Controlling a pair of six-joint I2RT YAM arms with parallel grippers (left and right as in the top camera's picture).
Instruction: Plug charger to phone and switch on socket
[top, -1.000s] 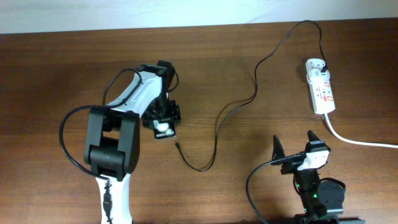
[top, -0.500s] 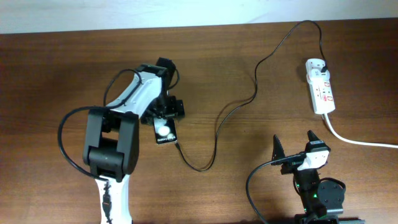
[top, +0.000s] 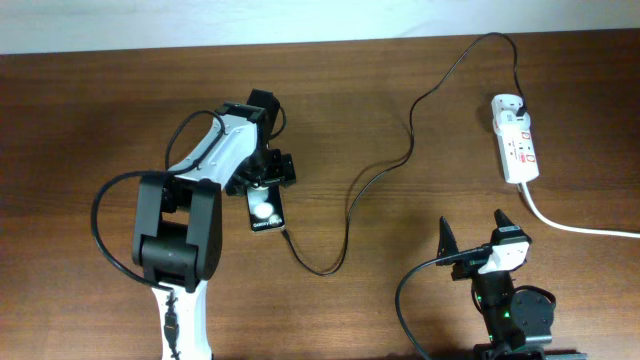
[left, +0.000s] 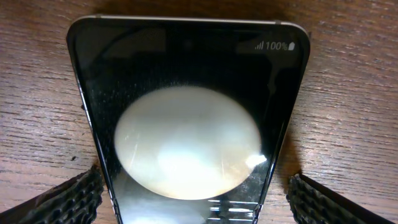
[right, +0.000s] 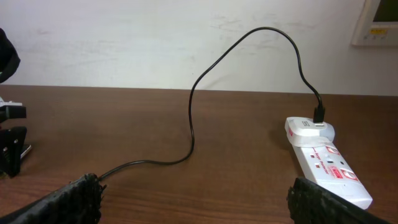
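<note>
Two open hands, nothing held: left hand (top: 267, 178) hovering, jaws spread astride the far end of the phone (top: 265, 213), flat on the surface (top: 100, 120); right hand (top: 472, 228) spread wide, well apart from the socket (top: 518, 150). Charger (right: 190, 124) with its plug tip (top: 286, 234) just beside the phone's near end. Find the port end first, pinch close behind the plug, line up level, brace the phone against sliding, push straight in.

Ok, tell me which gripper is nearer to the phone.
Left. The left gripper hangs open right at the phone, its fingers on either side of one end. The right gripper, also open, sits far off to the phone's right.
</note>
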